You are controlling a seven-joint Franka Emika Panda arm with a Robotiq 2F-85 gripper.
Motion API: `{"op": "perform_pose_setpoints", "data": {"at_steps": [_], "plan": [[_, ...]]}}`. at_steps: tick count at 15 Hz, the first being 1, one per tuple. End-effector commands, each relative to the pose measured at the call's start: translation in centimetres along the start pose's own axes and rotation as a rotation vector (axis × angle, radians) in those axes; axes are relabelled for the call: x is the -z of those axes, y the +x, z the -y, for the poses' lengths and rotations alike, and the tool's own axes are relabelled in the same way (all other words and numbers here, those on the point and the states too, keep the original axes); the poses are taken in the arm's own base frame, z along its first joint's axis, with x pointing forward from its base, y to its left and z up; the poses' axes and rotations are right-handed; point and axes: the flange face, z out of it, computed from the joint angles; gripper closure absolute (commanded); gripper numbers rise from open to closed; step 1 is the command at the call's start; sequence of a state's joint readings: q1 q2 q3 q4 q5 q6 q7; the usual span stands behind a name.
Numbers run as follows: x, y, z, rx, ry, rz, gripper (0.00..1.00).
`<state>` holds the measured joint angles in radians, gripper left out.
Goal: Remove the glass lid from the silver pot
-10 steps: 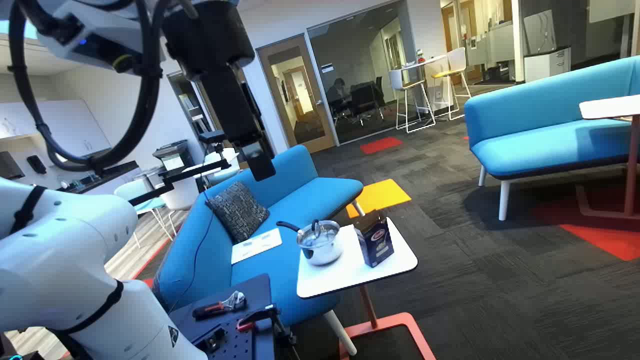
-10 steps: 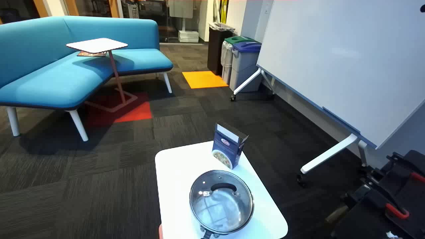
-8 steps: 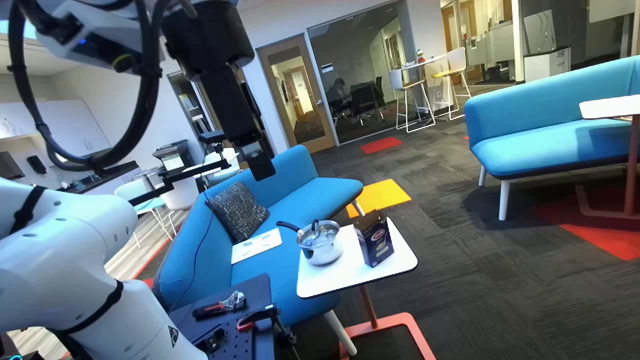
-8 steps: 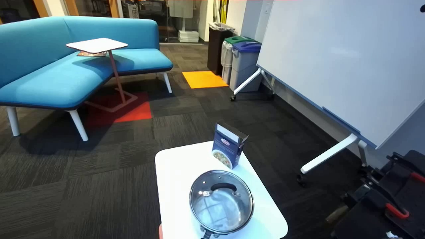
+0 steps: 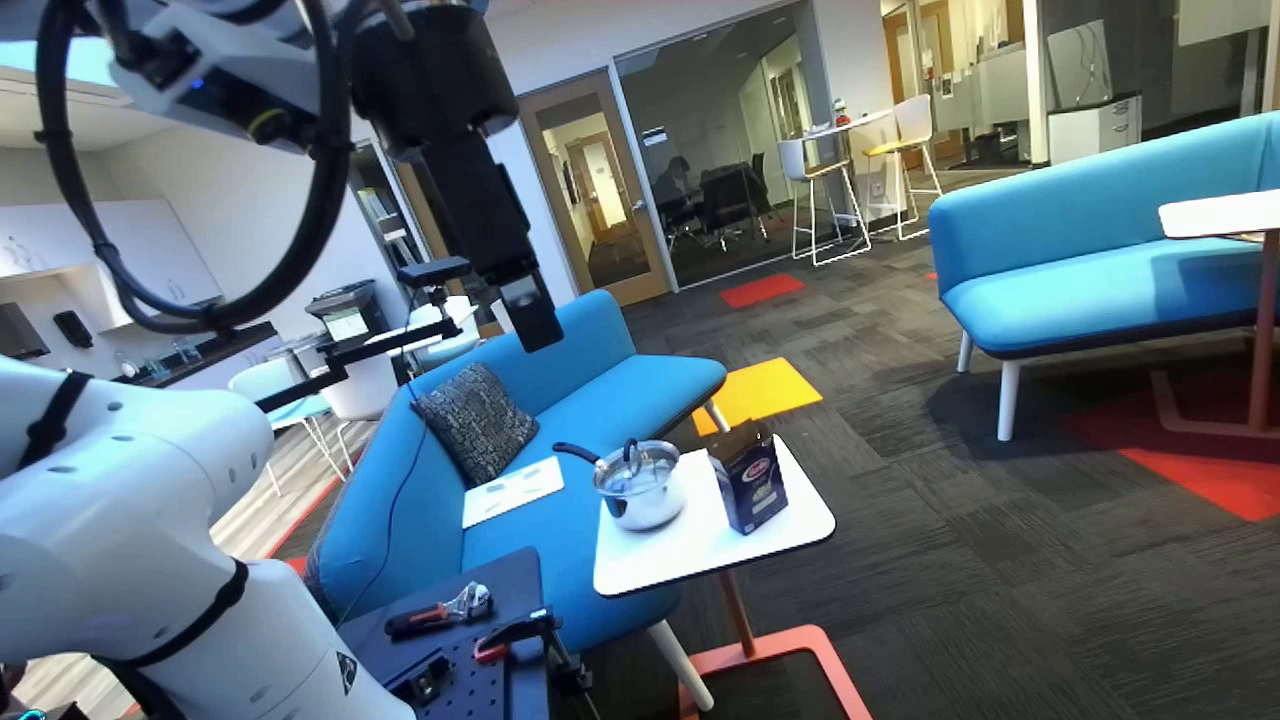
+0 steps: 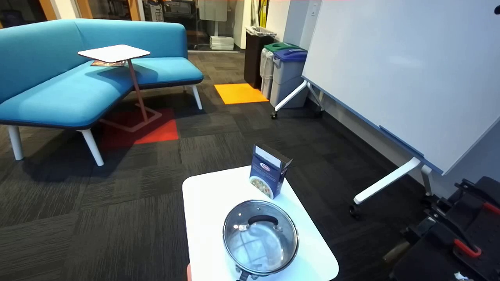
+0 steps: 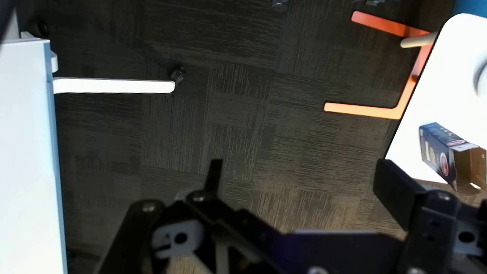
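Observation:
The glass lid [image 5: 648, 466] sits on the silver pot [image 5: 648, 507] in both exterior views. The lid [image 6: 261, 238] has a dark arched handle on top. The pot stands on the small white table [image 5: 700, 560], with its dark long handle pointing away from the box. In the wrist view only a blurred edge of the pot [image 7: 482, 82] shows at the right border. My gripper [image 5: 540, 335] hangs high in the air, well above the pot and off to its side. In the wrist view the gripper [image 7: 300, 163] is open, with only carpet showing between its fingers.
A dark blue box [image 5: 750, 485] with an open top stands beside the pot. A blue sofa [image 5: 590, 420] is behind the table. A dark bench [image 5: 470, 650] with tools is near the arm base. A whiteboard [image 6: 406, 78] stands at one side.
The arm and gripper have moved slightly right in an exterior view. The pot, lid and box have not moved.

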<state>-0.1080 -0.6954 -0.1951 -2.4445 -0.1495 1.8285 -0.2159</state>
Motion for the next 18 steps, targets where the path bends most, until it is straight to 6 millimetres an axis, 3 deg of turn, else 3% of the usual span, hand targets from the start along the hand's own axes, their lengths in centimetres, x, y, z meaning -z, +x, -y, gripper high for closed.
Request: {"op": "perform_pose_setpoints", "data": {"at_steps": [1,5,11,14,16,17,18], "plan": [[-0.3,2.5,3.1,0.063,0.004,-0.011,0.00],[-2.0,5.9,10.5,0.113,0.060,-0.051,0.00],[-6.9,10.6,26.0,0.117,0.105,-0.043,0.00],[-9.3,11.4,32.6,0.135,0.075,-0.024,0.00],[-10.2,11.3,35.4,0.185,0.061,0.004,0.00],[-10.0,11.1,35.9,0.217,0.043,0.012,0.00],[-10.5,10.3,35.0,0.200,0.062,0.002,0.00]]}}
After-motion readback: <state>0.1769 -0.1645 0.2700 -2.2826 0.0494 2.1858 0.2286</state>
